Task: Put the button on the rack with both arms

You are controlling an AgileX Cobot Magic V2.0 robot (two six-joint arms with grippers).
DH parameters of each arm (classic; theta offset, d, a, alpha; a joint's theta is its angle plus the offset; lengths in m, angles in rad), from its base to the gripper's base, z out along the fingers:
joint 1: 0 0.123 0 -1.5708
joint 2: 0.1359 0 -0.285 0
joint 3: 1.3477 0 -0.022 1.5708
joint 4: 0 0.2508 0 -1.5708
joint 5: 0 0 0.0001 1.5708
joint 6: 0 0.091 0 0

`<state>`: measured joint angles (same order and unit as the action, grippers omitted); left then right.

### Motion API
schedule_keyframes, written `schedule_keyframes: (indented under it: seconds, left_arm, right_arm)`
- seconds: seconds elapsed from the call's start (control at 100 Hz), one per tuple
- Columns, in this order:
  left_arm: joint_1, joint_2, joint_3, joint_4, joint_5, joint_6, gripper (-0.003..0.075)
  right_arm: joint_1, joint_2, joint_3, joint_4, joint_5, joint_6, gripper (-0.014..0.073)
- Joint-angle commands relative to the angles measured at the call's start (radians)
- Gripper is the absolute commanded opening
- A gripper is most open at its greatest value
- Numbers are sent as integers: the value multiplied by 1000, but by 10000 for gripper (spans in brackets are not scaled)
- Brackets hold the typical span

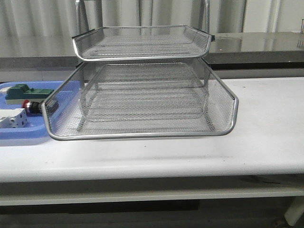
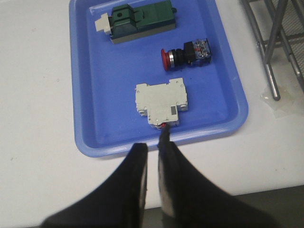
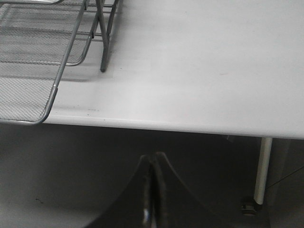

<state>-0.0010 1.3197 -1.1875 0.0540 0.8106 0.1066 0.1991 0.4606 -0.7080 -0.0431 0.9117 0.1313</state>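
Observation:
The button [image 2: 186,54], with its red cap, lies on its side in the blue tray [image 2: 90,95]. In the front view the button [image 1: 28,105] shows at the far left, beside the rack. The rack [image 1: 142,95] stands mid-table, one mesh tier slid out toward the front under the top tier. My left gripper [image 2: 153,146] hovers over the table's front edge just short of the tray, well back from the button. Its fingers are open only a narrow slit with nothing between them. My right gripper [image 3: 152,159] is shut and empty, out beyond the table's front edge, to the right of the rack [image 3: 33,57].
In the tray a green block [image 2: 137,21] lies beyond the button and a white block [image 2: 161,102] lies nearest my left fingers. The rack's frame legs [image 2: 270,57] stand right of the tray. A table leg [image 3: 262,166] shows under the front edge. Neither arm appears in the front view.

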Motion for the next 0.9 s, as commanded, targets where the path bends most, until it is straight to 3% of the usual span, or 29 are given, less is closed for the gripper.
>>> schedule_keyframes:
  seconds: [0.0,0.1,0.22,0.56,0.89]
  left_arm:
    - [-7,-16,-40,-2,-38,10,233]
    - [-7,-16,-40,-1,-36,37,457]
    - [-7,-16,-40,-1,-36,37,604]
    - [-7,-2,-46,-54,-58,40,607]
    - [-7,218,-275,-54,-90,286,607]
  right_arm:
    - [-7,3,-23,-17,-56,-6,-67]
    - [-7,3,-23,-17,-56,-6,-67]
    - [-7,3,-23,-17,-56,-6,-67]
    - [-7,3,-23,-17,-56,-6,-67]
    - [-7,3,-23,-17,-56,-6,-67]
